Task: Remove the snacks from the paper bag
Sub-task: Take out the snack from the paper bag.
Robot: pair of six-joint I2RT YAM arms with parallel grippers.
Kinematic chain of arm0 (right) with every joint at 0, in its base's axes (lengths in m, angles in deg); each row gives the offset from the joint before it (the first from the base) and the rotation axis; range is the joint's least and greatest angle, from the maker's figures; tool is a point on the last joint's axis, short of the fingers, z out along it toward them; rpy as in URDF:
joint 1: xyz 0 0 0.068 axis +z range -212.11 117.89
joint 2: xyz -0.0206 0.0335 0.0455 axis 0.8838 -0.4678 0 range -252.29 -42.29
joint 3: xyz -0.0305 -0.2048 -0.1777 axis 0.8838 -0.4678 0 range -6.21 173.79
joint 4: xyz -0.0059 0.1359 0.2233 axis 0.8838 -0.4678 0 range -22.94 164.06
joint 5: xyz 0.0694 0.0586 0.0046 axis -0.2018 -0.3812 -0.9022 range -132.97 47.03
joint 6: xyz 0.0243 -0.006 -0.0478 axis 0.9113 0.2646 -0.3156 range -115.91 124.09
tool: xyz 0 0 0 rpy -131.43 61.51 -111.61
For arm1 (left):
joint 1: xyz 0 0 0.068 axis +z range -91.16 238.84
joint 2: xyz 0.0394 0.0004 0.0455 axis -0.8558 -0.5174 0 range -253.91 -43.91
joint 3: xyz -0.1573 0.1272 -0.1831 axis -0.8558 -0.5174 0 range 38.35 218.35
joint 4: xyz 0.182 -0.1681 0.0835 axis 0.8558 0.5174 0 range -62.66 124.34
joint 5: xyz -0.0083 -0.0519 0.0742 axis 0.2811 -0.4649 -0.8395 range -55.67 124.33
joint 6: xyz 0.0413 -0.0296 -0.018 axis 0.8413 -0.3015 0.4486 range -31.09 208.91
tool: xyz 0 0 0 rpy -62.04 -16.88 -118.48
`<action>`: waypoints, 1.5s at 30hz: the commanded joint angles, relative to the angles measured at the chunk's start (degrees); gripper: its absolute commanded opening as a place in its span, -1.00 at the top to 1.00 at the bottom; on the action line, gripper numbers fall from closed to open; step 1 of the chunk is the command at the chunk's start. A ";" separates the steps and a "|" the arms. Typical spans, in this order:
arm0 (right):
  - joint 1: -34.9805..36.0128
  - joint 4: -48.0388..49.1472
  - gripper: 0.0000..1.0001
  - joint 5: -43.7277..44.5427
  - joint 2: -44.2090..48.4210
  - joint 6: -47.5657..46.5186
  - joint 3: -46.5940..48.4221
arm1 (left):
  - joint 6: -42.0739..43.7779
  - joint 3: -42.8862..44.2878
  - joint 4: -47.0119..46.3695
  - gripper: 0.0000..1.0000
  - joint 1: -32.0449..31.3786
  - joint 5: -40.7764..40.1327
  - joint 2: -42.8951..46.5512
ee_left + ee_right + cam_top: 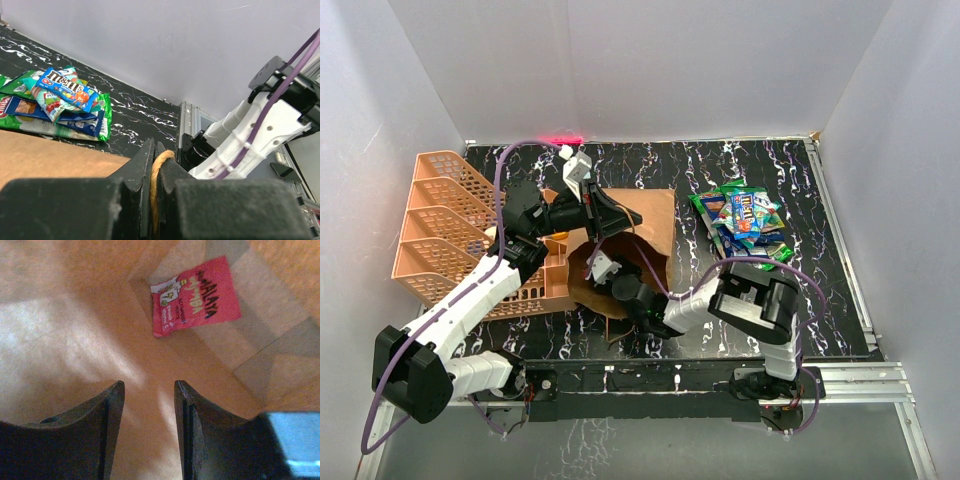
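Now: pink-red snack (196, 296) ahead of parted right claw (149, 385), untouched, inside paper bag (60, 340).

The brown paper bag (658, 215) lies sideways, mouth open. A pink-red packet (196, 296) lies flat inside it. Green and blue snacks (745, 220) sit piled to its right.

The white brand name "m&m's" stood on a blue packet (66, 86) at the top of the heap of snacks, clear in the left wrist view. A pink-red packet (196, 296) bore dark capitals that seemed to read "MALAYA", with smaller lines beneath and a white corner label, all too blurred to read surely. Print on the other packets was too small to make out.
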 commanded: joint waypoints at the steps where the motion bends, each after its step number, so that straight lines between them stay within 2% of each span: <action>1: -1.52 7.14 0.06 4.34 -3.57 20.60 2.15 | -1.24 -0.18 -4.41 1.00 -0.17 1.94 1.60; 8: -4.72 5.18 0.06 6.91 -8.12 44.57 6.32 | -0.84 -0.32 -4.31 1.00 -1.80 1.65 1.40; 12: -5.66 6.97 0.02 6.26 -10.08 51.15 7.31 | -0.82 -0.42 -4.36 1.00 -2.44 1.46 1.29; 18: -7.95 7.35 -0.18 6.35 -12.92 58.92 9.92 | -1.00 -0.50 -4.68 1.00 -3.38 1.72 1.45; 22: -9.05 8.57 -0.24 5.05 -15.49 55.99 13.26 | -0.26 -0.32 -3.76 1.00 -3.97 1.43 1.52; 25: -9.52 7.85 -0.41 6.56 -15.95 54.44 14.40 | 0.00 -0.31 -3.34 1.00 -4.13 1.12 1.63; 32: -12.07 7.52 -0.63 6.48 -16.21 53.41 15.23 | 0.13 -0.24 -3.11 1.00 -4.22 1.17 1.63; 38: -13.54 9.84 -0.73 4.66 -19.92 48.78 20.40 | -0.52 -0.26 -4.09 1.00 -4.75 2.06 1.13; 42: -15.00 15.02 -0.66 1.92 -23.21 45.98 23.73 | -0.38 -0.24 -4.04 1.00 -5.34 2.25 0.94; 45: -16.22 15.11 -0.30 -0.99 -24.89 45.40 26.50 | -0.20 -0.24 -3.75 1.00 -5.61 1.94 0.80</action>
